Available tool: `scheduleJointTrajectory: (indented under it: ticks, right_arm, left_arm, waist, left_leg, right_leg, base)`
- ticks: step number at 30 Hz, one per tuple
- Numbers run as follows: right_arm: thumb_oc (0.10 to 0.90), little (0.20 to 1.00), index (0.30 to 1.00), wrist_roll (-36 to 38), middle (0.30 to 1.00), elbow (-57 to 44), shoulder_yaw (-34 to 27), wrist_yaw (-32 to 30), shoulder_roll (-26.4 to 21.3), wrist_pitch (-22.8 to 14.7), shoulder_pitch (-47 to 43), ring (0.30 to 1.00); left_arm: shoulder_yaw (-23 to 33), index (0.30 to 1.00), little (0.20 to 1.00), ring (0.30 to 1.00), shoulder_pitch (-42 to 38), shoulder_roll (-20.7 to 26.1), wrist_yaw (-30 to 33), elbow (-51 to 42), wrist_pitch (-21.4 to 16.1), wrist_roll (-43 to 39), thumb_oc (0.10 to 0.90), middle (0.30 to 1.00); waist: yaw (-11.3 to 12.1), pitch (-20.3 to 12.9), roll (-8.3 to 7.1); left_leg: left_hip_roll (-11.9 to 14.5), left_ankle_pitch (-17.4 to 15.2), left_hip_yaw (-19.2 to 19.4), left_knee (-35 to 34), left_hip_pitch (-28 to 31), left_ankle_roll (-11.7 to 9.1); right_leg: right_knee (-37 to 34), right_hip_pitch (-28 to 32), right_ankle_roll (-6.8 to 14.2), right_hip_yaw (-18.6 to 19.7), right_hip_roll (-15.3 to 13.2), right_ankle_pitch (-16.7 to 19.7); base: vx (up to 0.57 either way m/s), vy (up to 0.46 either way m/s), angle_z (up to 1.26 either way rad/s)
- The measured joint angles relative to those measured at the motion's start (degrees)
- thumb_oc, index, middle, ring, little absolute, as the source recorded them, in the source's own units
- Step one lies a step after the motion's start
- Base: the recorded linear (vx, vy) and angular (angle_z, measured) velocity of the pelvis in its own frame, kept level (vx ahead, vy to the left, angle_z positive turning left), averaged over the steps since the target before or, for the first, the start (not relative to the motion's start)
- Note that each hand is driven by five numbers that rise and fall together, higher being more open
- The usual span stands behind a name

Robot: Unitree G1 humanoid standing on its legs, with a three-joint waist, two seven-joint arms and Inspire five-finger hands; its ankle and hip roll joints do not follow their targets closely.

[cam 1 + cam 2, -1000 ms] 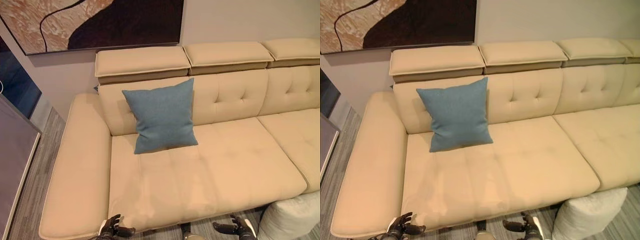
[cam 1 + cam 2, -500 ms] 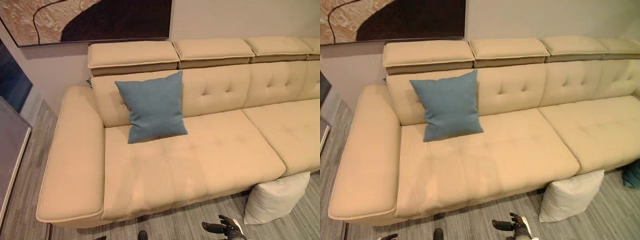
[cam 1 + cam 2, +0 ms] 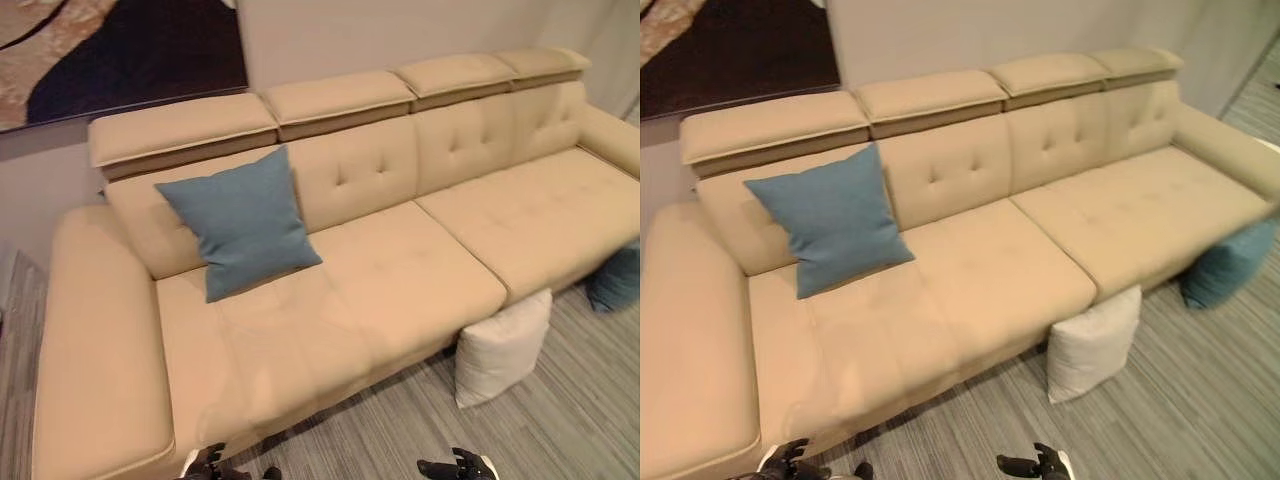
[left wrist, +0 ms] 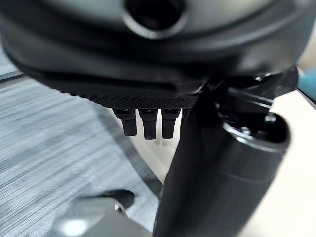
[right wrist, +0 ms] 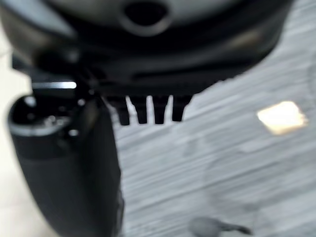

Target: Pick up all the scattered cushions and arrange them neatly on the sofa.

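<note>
Nearest to us, at the lower edge of the eye views, our left hand [image 3: 215,466] and right hand [image 3: 457,466] hang low over the grey striped floor [image 3: 560,420], well apart from each other. Each wrist view shows its own hand with straight, relaxed fingers [image 4: 145,122] pointing down toward the floor and a thumb [image 5: 64,173] standing out beside them, so both hands are loosely open and hold nothing.

Further on, a white cushion [image 3: 500,346] stands on the floor, leaning against the front of the sofa [image 3: 400,290] below the gap between its two seat sections. To the right, a teal cushion [image 3: 1228,262] sits on the floor against the sofa's front, under the far seat section and partly hidden by it.

On the beige sofa itself, a blue cushion [image 3: 240,222] rests on the left seat, propped upright and slightly tilted against the tufted backrest, near the left armrest [image 3: 95,340].

Beyond the headrests, a dark and tan wall picture [image 3: 110,50] hangs on the grey wall [image 3: 400,30].
</note>
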Motion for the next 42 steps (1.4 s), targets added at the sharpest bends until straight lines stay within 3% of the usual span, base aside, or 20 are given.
scheduleJointTrajectory:
  ticks: [3,8,11,13,14,18,20,21,23,28,30,31,33,35,36,38,39,40,41,42]
  right_arm:
    - [0.8,0.9,0.9,0.0,0.9,1.3,-0.7,-0.1,-0.5,0.5,0.8,0.9]
    - [0.8,0.9,0.9,0.0,0.9,1.2,-1.7,-0.3,1.2,0.4,-0.5,0.9]
    - [0.8,0.9,0.9,0.0,0.9,0.4,-1.7,-0.3,2.7,0.2,-3.0,0.9]
    - [0.8,0.9,0.9,0.0,0.9,1.0,-1.6,-0.2,3.0,0.5,-3.6,0.9]
    - [0.8,0.9,0.9,0.0,0.9,1.0,-1.7,-0.2,2.9,0.4,-3.1,0.9]
    - [0.8,0.9,0.9,-0.3,0.9,1.4,-1.7,-0.2,2.7,0.9,-0.4,0.9]
    - [0.8,0.9,0.9,-0.8,0.9,1.1,-0.8,-0.2,2.9,1.0,-0.7,0.9]
    - [0.8,0.9,0.9,-1.0,0.9,0.8,-0.3,-0.2,3.0,0.9,-0.8,0.9]
    - [0.8,0.9,0.9,-1.2,0.9,0.3,-0.3,-0.2,3.1,1.0,-0.8,0.9]
    - [0.8,0.9,0.9,-1.2,0.9,-1.5,-0.4,-0.4,1.2,0.5,0.0,0.9]
    - [0.8,0.9,0.9,-1.1,0.9,-1.2,-0.7,-0.4,-0.6,0.4,1.0,0.9]
    - [0.8,0.9,0.9,-0.7,0.9,-1.3,-1.2,-0.5,-0.5,0.2,0.8,0.9]
    - [0.8,0.9,0.9,-0.6,0.9,-0.9,-1.6,-0.6,0.0,0.3,0.7,0.9]
    - [0.8,0.9,0.9,-0.2,0.9,-0.2,-1.7,-1.0,0.2,0.3,1.0,0.9]
    - [0.8,0.9,0.9,0.0,0.9,1.4,-1.7,-1.6,-0.4,0.3,0.4,0.9]
    - [0.8,0.9,0.9,0.4,0.9,2.8,-1.7,-1.8,0.1,0.6,1.6,0.9]
    - [0.8,0.9,0.9,1.3,0.9,2.7,-2.9,-2.1,0.5,0.6,1.1,0.9]
    - [0.8,0.9,0.9,2.0,0.9,2.5,-3.6,-2.4,0.3,0.3,0.0,0.9]
    - [0.8,0.9,0.9,2.1,0.9,1.6,-3.6,-2.7,0.1,0.2,1.0,0.9]
    - [0.8,0.9,0.9,2.2,0.9,2.0,-3.6,-2.7,0.9,0.6,1.7,0.9]
  left_arm:
    - [-0.8,0.9,0.9,0.9,-2.1,-1.3,-0.3,0.3,0.0,0.1,0.8,0.9]
    - [-2.0,0.9,0.9,0.9,-3.3,-1.0,-0.2,0.2,0.1,0.1,0.8,0.9]
    - [-2.6,0.9,0.9,0.9,-5.3,1.1,-0.2,-0.3,0.1,0.4,0.8,0.9]
    - [-1.3,0.9,0.9,0.9,-5.5,1.7,0.0,-1.1,0.0,0.4,0.8,0.9]
    - [-0.4,0.9,0.9,0.9,-5.5,1.8,-0.1,-1.1,0.1,0.4,0.8,0.9]
    - [0.8,0.9,0.9,0.9,-2.1,2.9,0.0,-1.7,0.0,0.8,0.8,0.9]
    - [0.8,0.9,0.9,0.9,0.3,3.6,-0.1,-1.5,0.1,1.3,0.8,0.9]
    - [0.8,0.9,0.9,0.9,0.7,3.8,-0.1,-1.3,0.2,1.3,0.8,0.9]
    - [0.6,0.9,0.9,0.9,1.0,4.4,-0.3,-0.5,0.2,1.3,0.8,0.9]
    - [0.5,0.9,0.9,0.9,0.6,3.3,-0.2,-0.1,0.2,1.4,0.8,0.9]
    - [-1.5,0.9,0.9,0.9,-0.6,1.9,-0.3,-0.3,0.1,1.4,0.8,0.9]
    - [-2.3,0.9,0.9,0.9,-1.8,1.8,-0.3,-0.3,0.1,1.6,0.8,0.9]
    - [-3.0,0.9,0.9,0.9,-2.5,1.6,-0.4,-0.4,0.1,1.7,0.8,0.9]
    - [-4.0,0.9,0.9,0.9,-3.4,1.2,-0.8,-0.6,0.0,1.8,0.8,0.9]
    - [-3.9,0.9,0.9,0.9,-3.5,0.6,-1.0,-0.5,-0.2,2.0,0.8,0.9]
    - [-3.6,0.9,0.9,0.9,-4.6,0.2,-1.1,-0.2,0.0,2.3,0.8,0.9]
    - [-2.7,0.9,0.9,0.9,-4.0,0.2,-1.0,0.1,0.1,2.3,0.8,0.9]
    - [-1.4,0.9,0.9,0.9,-2.8,0.1,-0.8,0.5,0.3,2.3,0.8,0.9]
    - [-1.5,0.9,0.9,0.9,-2.5,-0.2,-0.8,0.6,0.6,2.3,0.8,0.9]
    - [-1.5,0.9,0.9,0.9,-2.5,0.0,-0.7,0.4,0.8,2.3,0.8,0.9]
  waist:
    - [-1.9,-0.1,0.78]
    - [-1.7,1.7,-2.31]
    - [-2.1,5.0,-1.91]
    - [0.0,5.9,-0.38]
    - [-0.2,6.2,0.56]
    - [1.6,5.7,1.41]
    - [4.1,5.2,1.43]
    - [5.1,4.6,1.09]
    - [5.0,3.6,-1.35]
    - [4.8,1.2,-0.22]
    - [3.6,-0.2,1.25]
    - [3.0,0.1,0.85]
    - [2.9,0.7,0.29]
    - [3.1,1.9,-0.89]
    - [3.0,2.2,-0.95]
    - [2.1,2.8,-1.45]
    - [3.1,3.1,-1.42]
    - [3.0,3.1,0.18]
    - [1.5,3.0,1.47]
    - [1.8,3.0,0.64]
  left_leg:
    - [1.2,-0.7,1.4,-7.4,3.2,0.7]
    - [-1.6,0.7,8.9,-10.6,3.9,3.0]
    - [-3.1,0.7,18.5,-8.3,0.7,6.8]
    - [-1.3,0.4,22.0,-9.4,0.6,8.9]
    - [-1.0,0.5,22.3,-9.7,1.0,9.1]
    - [-0.1,1.2,27.2,-12.6,4.3,8.2]
    - [2.5,2.6,33.7,-12.6,4.2,7.4]
    - [3.2,2.5,34.8,-12.4,4.1,7.2]
    - [2.3,2.5,34.9,-11.1,3.9,5.7]
    - [5.7,3.8,25.0,-7.6,2.8,2.8]
    - [7.0,5.6,22.1,-6.0,0.6,0.5]
    - [7.4,7.1,20.8,-4.1,-1.6,-1.7]
    - [8.2,8.6,19.7,-3.1,-1.9,-2.2]
    - [7.3,6.4,14.5,0.6,-3.2,-3.3]
    - [1.2,3.7,9.1,-0.1,-3.6,-1.8]
    - [-5.7,2.6,6.7,-4.4,-3.7,-0.2]
    - [-6.7,2.5,4.8,-9.1,-2.7,1.0]
    - [-5.7,4.0,5.6,-11.4,-1.3,2.1]
    - [-4.6,5.8,7.0,-10.6,-0.3,5.6]
    - [-4.9,5.4,8.0,-11.1,1.2,6.4]
  right_leg:
    - [-0.1,-1.3,1.2,0.9,0.3,0.8]
    - [2.5,-7.4,4.2,3.4,-2.7,2.5]
    - [-2.4,-11.9,5.3,1.0,-4.9,12.9]
    - [-2.0,-12.5,3.6,-11.3,-4.8,9.7]
    - [1.6,-11.3,3.6,-14.3,-4.8,7.9]
    - [10.4,-7.6,3.4,-16.4,-5.0,-0.8]
    - [14.2,-7.2,3.2,-24.9,-7.1,-4.1]
    - [13.5,-6.7,3.6,-26.2,-7.6,-4.5]
    - [6.0,-2.8,3.7,-23.3,-7.5,-3.0]
    - [1.6,-0.2,1.0,-21.7,-3.3,-1.0]
    - [2.2,-1.4,0.0,-22.0,-1.3,-1.5]
    - [3.4,-3.1,-1.0,-22.0,-1.6,-2.2]
    - [2.4,-2.7,-2.3,-21.3,-0.5,-1.5]
    - [0.9,-1.2,-3.9,-19.7,0.2,-0.6]
    - [-2.1,-0.6,-4.5,-17.9,0.1,0.8]
    - [-7.7,2.3,-4.7,-15.4,1.2,4.3]
    - [-7.6,1.7,-3.9,-11.5,1.6,4.0]
    - [-7.6,1.9,-3.6,-9.2,2.5,4.7]
    - [-7.6,3.3,-2.8,-9.0,3.4,3.6]
    - [-6.8,3.8,-1.8,-7.8,2.7,2.7]
  base:
    - [-0.1,0.17,-0.36]
    - [-0.14,0.123,-0.89]
    - [-0.24,0.1,-1.3]
    - [-0.06,0.043,-1.07]
    - [-0.05,-0.01,-0.74]
    - [-0.09,-0.06,-0.6]
    - [-0.1,-0.191,-1.38]
    - [-0.03,-0.148,-1.3]
    - [0.02,-0.122,-0.36]
    - [-0.01,-0.168,-0.19]
    - [-0.05,-0.229,0.14]
    - [0.01,-0.09,0.1]
    - [0.01,-0.08,-0.14]
    - [0.08,-0.063,-0.44]
    - [0.18,-0.026,-0.72]
    - [0.18,0.017,-0.86]
    - [0.19,0.066,-1.69]
    - [0.22,0.108,-1.57]
    - [0.22,0.126,-1.07]
    - [0.15,0.103,-0.75]
